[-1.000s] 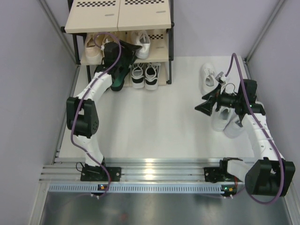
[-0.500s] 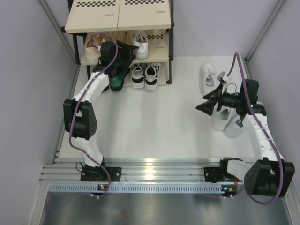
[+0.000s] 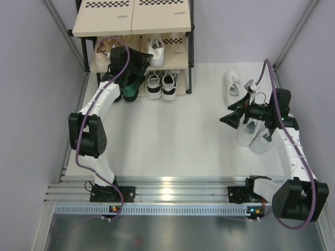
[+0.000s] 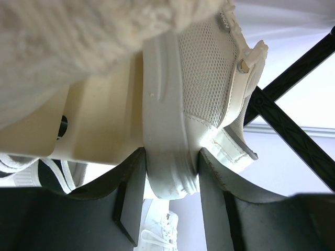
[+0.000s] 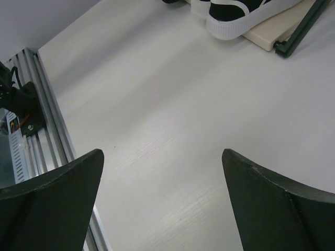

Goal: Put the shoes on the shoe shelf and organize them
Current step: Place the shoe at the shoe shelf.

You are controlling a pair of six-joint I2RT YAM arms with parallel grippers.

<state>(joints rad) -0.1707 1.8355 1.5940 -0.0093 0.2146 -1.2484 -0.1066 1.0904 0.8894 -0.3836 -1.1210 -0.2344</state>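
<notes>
The shoe shelf (image 3: 131, 18) stands at the far left. My left gripper (image 3: 140, 56) reaches into its middle tier and is shut on the heel of a small white sneaker (image 3: 157, 48); the left wrist view shows my gripper (image 4: 170, 155) clamping that heel (image 4: 170, 175). Beige sneakers (image 3: 102, 52) sit left of it. Dark green shoes (image 3: 129, 88) and black-and-white sneakers (image 3: 161, 83) are on the bottom tier. My right gripper (image 3: 229, 119) is open and empty above the table (image 5: 162, 155). Another small white sneaker (image 3: 232, 86) and the larger white sneakers (image 3: 252, 135) lie beside it.
Grey walls close in on both sides. An aluminium rail (image 3: 167, 188) with the arm bases runs along the near edge. In the right wrist view a black-and-white sneaker (image 5: 241, 13) and the bottom board's corner (image 5: 277, 31) show at the top.
My left arm has shifted the white sneaker a little to the left on the shelf's middle tier. The right gripper has stayed open and barely shifted.
</notes>
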